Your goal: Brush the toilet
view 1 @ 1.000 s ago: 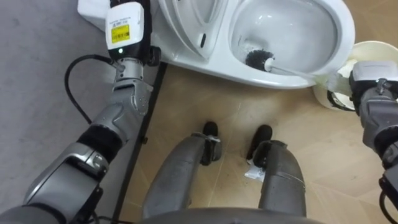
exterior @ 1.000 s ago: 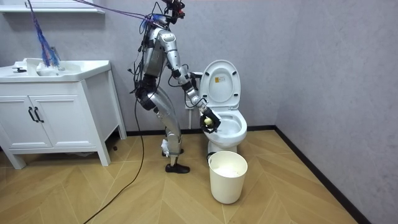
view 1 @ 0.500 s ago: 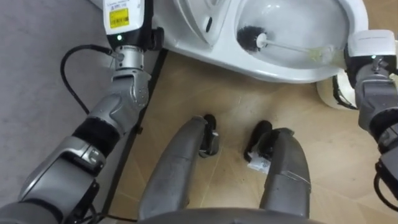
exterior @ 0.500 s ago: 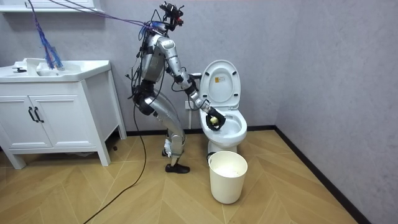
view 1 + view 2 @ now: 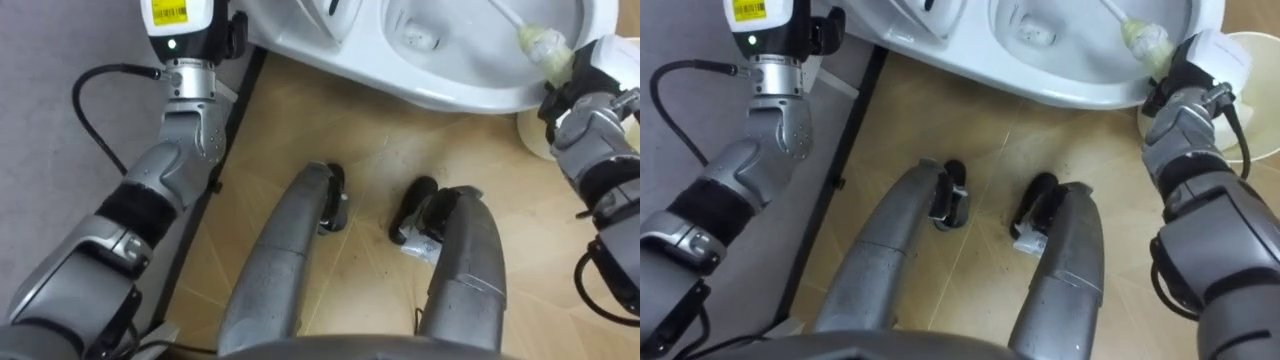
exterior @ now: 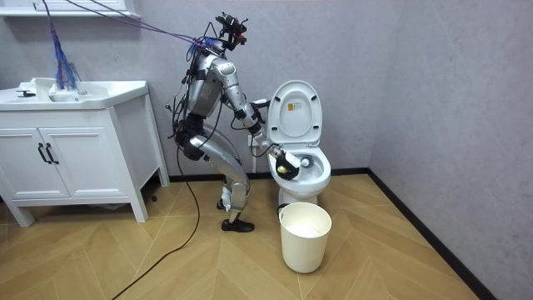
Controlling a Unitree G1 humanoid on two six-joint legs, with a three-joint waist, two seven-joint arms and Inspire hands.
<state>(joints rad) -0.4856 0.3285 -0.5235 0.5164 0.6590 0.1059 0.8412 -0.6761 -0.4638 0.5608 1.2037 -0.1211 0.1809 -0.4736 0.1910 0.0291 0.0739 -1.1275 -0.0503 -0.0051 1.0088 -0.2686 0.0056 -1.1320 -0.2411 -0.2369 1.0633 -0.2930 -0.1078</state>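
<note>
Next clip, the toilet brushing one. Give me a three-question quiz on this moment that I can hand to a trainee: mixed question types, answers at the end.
1. True or false: the robot's right hand is shut on the white-handled toilet brush.
2. Multiple choice: the lid of the white ceramic toilet is A) raised, B) closed, C) lying on the ground.
3. Fill in: the round white plastic bin stands near the toilet on the ____ floor.
Key: 1 true; 2 A; 3 wooden.
</note>
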